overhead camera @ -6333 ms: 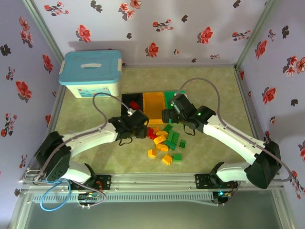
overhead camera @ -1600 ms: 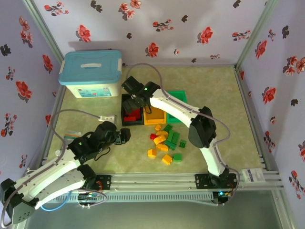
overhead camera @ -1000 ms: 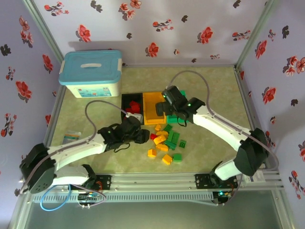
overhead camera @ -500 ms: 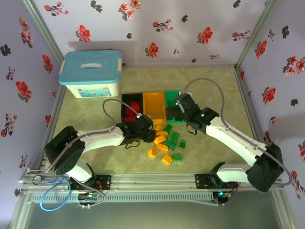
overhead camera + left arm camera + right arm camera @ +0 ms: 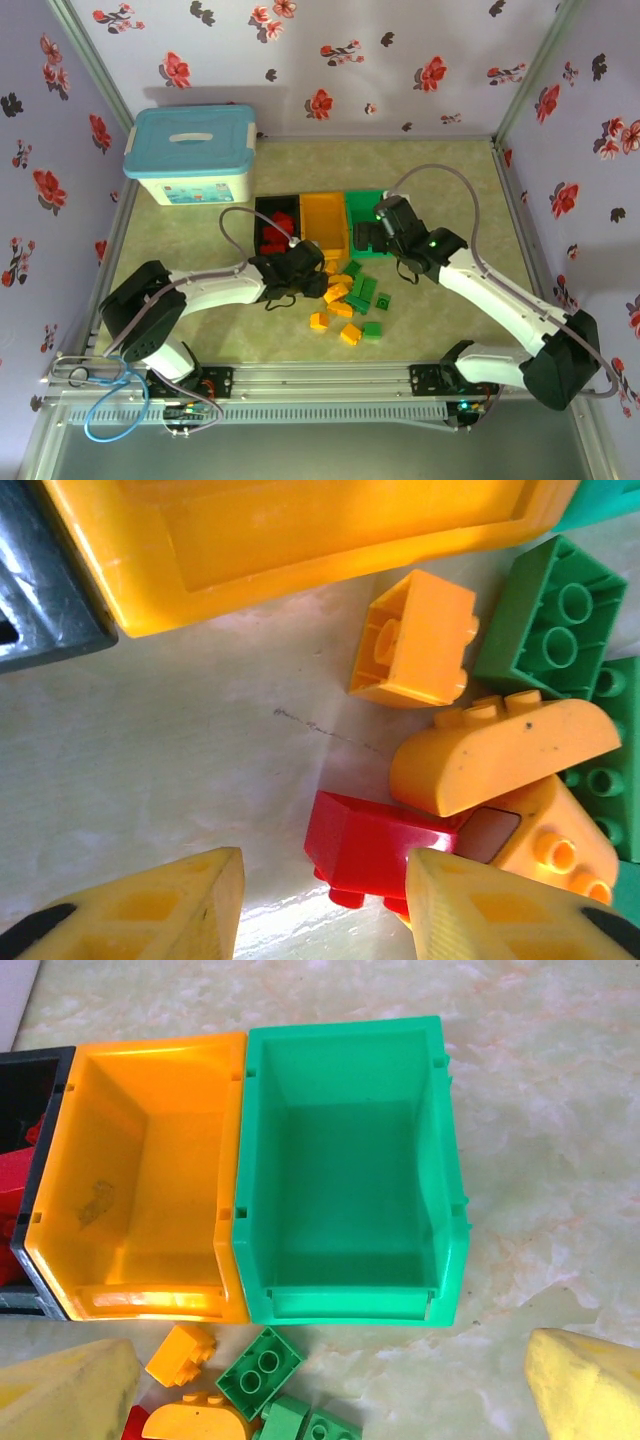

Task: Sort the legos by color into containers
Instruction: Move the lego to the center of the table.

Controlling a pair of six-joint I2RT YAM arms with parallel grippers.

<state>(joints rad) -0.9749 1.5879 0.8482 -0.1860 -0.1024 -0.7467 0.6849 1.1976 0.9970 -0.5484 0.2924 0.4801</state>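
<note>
We count three glossy open-top plastic containers in a row: black bin [image 5: 262, 205], orange bin [image 5: 140, 1210], green bin [image 5: 350, 1190]. Studded plastic bricks [image 5: 350, 295] lie heaped just before them on the marbled table [image 5: 450, 180]. The left gripper [image 5: 320, 885] has its fingers spread about one smooth red brick [image 5: 365, 850]; the right gripper [image 5: 330, 1390] has its fingers wide apart.

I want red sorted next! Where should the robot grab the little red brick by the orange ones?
Probably from above: grip the small red plastic brick at the end facing bare table. It lies tipped, studs sideways, with orange plastic bricks crowding its other end, so the jaws could pinch studded side and opposite smooth side.
</note>
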